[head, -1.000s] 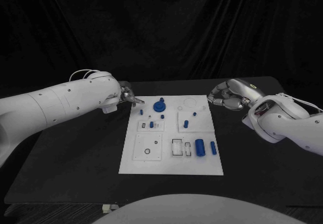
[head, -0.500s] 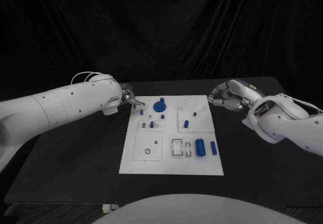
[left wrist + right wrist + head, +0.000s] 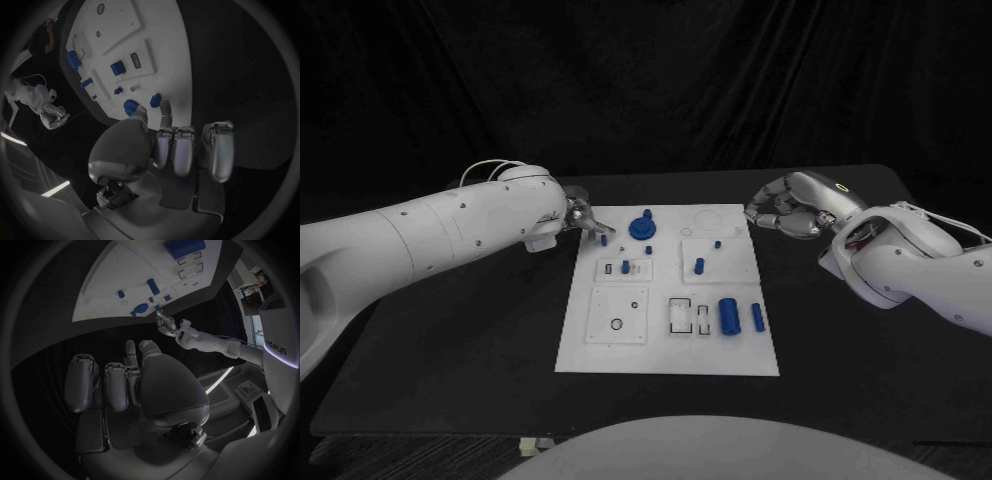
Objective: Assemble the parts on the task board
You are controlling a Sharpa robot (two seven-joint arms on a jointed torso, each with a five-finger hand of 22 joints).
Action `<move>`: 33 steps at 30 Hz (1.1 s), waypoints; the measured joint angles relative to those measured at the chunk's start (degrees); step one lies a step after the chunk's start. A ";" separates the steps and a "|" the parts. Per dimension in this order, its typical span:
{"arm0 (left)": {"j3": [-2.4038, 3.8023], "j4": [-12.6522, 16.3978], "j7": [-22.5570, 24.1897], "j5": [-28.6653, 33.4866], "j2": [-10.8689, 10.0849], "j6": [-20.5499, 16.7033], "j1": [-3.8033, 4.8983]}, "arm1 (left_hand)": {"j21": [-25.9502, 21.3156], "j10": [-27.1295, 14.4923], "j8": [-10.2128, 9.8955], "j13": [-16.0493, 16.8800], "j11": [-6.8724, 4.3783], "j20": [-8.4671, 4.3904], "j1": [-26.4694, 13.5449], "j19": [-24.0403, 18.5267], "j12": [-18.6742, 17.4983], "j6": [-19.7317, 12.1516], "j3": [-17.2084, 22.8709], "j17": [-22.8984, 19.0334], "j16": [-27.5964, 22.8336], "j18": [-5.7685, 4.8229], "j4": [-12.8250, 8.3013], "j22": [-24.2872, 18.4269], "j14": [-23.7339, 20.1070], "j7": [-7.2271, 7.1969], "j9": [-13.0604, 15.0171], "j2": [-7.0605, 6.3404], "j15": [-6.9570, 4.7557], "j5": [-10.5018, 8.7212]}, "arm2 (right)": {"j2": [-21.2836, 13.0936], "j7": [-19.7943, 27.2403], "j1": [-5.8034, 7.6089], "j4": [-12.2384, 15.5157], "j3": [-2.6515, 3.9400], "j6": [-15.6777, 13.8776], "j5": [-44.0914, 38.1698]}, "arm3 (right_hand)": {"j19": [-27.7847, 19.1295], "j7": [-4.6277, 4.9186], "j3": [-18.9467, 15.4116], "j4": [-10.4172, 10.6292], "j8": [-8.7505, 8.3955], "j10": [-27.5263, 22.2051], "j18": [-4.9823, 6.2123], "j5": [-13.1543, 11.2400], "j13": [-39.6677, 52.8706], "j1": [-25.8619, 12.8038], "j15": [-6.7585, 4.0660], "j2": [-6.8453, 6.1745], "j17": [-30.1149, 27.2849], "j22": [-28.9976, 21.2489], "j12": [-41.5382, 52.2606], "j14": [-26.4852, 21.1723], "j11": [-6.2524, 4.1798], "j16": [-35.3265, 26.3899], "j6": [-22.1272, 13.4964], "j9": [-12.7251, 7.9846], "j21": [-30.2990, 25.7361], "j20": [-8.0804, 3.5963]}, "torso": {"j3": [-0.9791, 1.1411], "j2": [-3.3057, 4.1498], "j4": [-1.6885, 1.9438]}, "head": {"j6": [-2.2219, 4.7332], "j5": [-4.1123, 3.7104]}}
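Note:
The white task board lies in the middle of the black table. A blue knob-shaped part stands near its far edge, with small blue pegs around it. A thick blue cylinder and a slimmer one lie toward the near right. My left hand hovers at the board's far left corner. Its thumb and forefinger are apart, tips close to a small peg and holding nothing. My right hand hangs off the board's far right corner, fingers curled in on nothing.
Bare black tabletop surrounds the board on all sides. A black curtain closes the back. The board carries several raised white blocks with holes and slots. My right wrist view shows the board with the left hand beyond it.
My left hand has edged to the right, bringing its fingertips over the board's far left corner. The right hand has barely moved.

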 measured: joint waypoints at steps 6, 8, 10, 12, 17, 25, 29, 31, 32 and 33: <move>0.00 -0.29 0.04 -0.04 0.27 0.47 -0.22 | -0.14 0.00 -0.44 0.00 0.00 0.00 0.00 0.00 0.00 0.21 0.00 0.00 0.00 0.00 0.00 0.00 0.21 0.21 -0.34 0.00 0.20 0.00 | -0.04 -0.01 -0.03 0.00 0.00 0.04 0.00 | 0.00 0.00 0.00 0.00 0.00 0.00 0.00 0.00 0.00 0.02 0.01 0.02 0.00 0.00 0.01 0.00 0.00 0.00 0.00 0.00 0.00 0.00 | 0.01 -0.01 -0.02 | 0.00 -0.08; 0.00 -0.40 0.05 -0.04 0.33 0.61 -0.30 | -0.21 -0.20 -0.60 0.00 0.20 0.00 0.25 0.00 0.00 0.20 0.00 0.00 0.00 0.00 0.00 0.00 0.20 0.21 -0.44 0.25 0.20 0.00 | -0.05 -0.01 -0.04 0.00 -0.01 0.05 0.00 | 0.00 0.00 0.00 0.00 0.00 -0.01 0.00 0.00 0.00 0.02 0.01 0.02 0.00 0.00 0.01 -0.01 0.01 0.00 0.00 0.00 0.00 0.00 | 0.01 0.00 -0.02 | 0.00 -0.12; 0.00 -0.49 0.07 -0.05 0.39 0.75 -0.36 | -0.37 -0.20 -0.75 0.00 0.20 0.00 0.38 0.00 0.00 0.20 0.00 0.00 0.00 0.00 0.00 0.00 0.21 0.21 -0.60 0.38 0.20 0.00 | -0.06 -0.01 -0.05 0.00 -0.01 0.06 0.00 | 0.00 0.00 0.00 0.00 0.00 -0.01 0.00 0.00 0.00 0.03 0.01 0.03 0.00 0.00 0.02 -0.01 0.01 0.00 0.00 0.00 0.00 0.00 | 0.01 0.00 -0.02 | 0.00 -0.19; 0.00 -0.58 0.08 -0.06 0.46 0.86 -0.38 | -0.37 -0.20 -1.03 0.00 0.20 0.00 0.64 0.00 0.00 0.20 0.18 0.00 0.00 0.00 -0.17 0.00 0.21 0.21 -0.77 0.64 0.20 0.47 | -0.07 -0.01 -0.06 0.01 -0.01 0.07 0.00 | 0.00 0.00 0.00 0.00 0.00 -0.06 0.00 0.00 -0.01 0.09 0.01 0.09 0.00 0.00 0.08 -0.01 0.06 0.00 0.00 0.00 0.00 0.00 | 0.01 0.00 -0.02 | 0.00 -0.24; 0.00 -0.76 0.10 -0.07 0.66 1.16 -0.41 | -0.59 -0.20 -1.68 0.00 0.20 0.21 1.12 0.21 0.00 0.61 0.66 -0.01 0.00 0.00 -0.98 0.00 0.21 0.19 -1.23 1.12 0.20 1.88 | -0.10 -0.01 -0.08 0.03 -0.01 0.10 0.00 | 0.00 0.00 0.16 0.16 0.00 0.13 0.00 0.00 -0.01 0.12 0.01 0.12 0.00 0.00 -0.20 -0.01 -0.13 0.00 0.00 0.00 -0.24 0.00 | 0.03 0.00 -0.04 | 0.00 -0.25; 0.00 -1.01 0.10 -0.10 0.90 1.79 -0.46 | -0.88 -0.20 -2.84 0.00 0.20 0.41 3.36 0.00 0.00 0.82 1.76 -0.01 0.00 0.00 -2.56 0.00 0.21 -0.01 -1.87 1.48 0.20 5.35 | -0.14 -0.02 -0.10 0.05 0.00 0.13 0.00 | 0.00 0.00 0.16 0.16 0.00 0.13 0.00 0.00 -0.01 0.19 0.02 0.18 0.00 0.04 -0.21 -0.02 -0.13 0.00 0.00 0.01 -0.24 0.00 | 0.03 0.00 -0.04 | 0.00 -0.44; 0.00 -1.13 0.14 -0.10 0.95 2.01 -0.46 | -1.10 -0.20 -3.29 0.00 0.20 0.41 4.25 0.00 0.00 0.83 2.32 -0.01 0.00 0.00 -3.12 0.00 0.20 -0.01 -2.08 1.58 0.20 6.85 | -0.16 -0.02 -0.12 0.05 0.00 0.15 0.00 | 0.00 0.00 0.16 0.16 0.00 0.12 0.00 0.00 -0.01 0.19 0.02 0.19 0.00 0.04 -0.20 -0.02 -0.13 0.00 0.00 0.01 -0.24 0.00 | 0.03 0.00 -0.03 | 0.00 -0.49; 0.01 -1.19 0.17 -0.10 0.96 2.10 -0.46 | -1.10 -0.20 -3.33 0.00 0.20 0.41 4.32 0.00 0.00 0.83 2.63 -0.02 0.00 0.00 -3.43 0.00 0.20 -0.01 -2.17 1.57 0.20 7.72 | -0.16 -0.02 -0.12 0.05 0.00 0.15 0.00 | 0.00 0.00 0.16 0.16 0.00 0.12 0.01 0.00 -0.01 0.19 0.02 0.19 0.00 0.04 -0.20 -0.02 -0.12 0.00 0.00 0.01 -0.24 0.00 | 0.03 0.00 -0.02 | 0.00 -0.49; 0.01 -1.21 0.19 -0.10 0.97 2.16 -0.46 | -1.10 -0.20 -3.72 0.00 0.20 0.41 4.89 0.00 0.00 0.83 2.97 -0.01 0.00 0.00 -3.77 0.00 0.21 -0.01 -2.27 1.61 0.20 8.80 | -0.17 -0.02 -0.13 0.05 0.00 0.16 0.00 | 0.00 0.00 0.16 0.16 0.00 0.12 0.00 0.00 -0.01 0.20 0.02 0.19 0.00 0.04 -0.20 -0.02 -0.12 0.00 0.00 0.01 -0.24 0.00 | 0.03 0.01 -0.02 | 0.00 -0.49; 0.01 -1.22 0.20 -0.10 0.97 2.20 -0.46 | -1.10 -0.20 -3.77 0.00 0.20 0.41 4.95 0.00 0.00 0.83 3.12 -0.02 0.00 0.00 -3.91 0.00 0.21 -0.01 -2.33 1.60 0.20 9.28 | -0.17 -0.02 -0.14 0.05 0.00 0.16 0.00 | 0.00 0.00 0.16 0.16 0.00 0.12 0.00 0.00 -0.01 0.20 0.02 0.19 0.00 0.04 -0.20 -0.02 -0.12 0.00 0.00 0.01 -0.24 0.00 | 0.03 0.01 -0.01 | 0.00 -0.49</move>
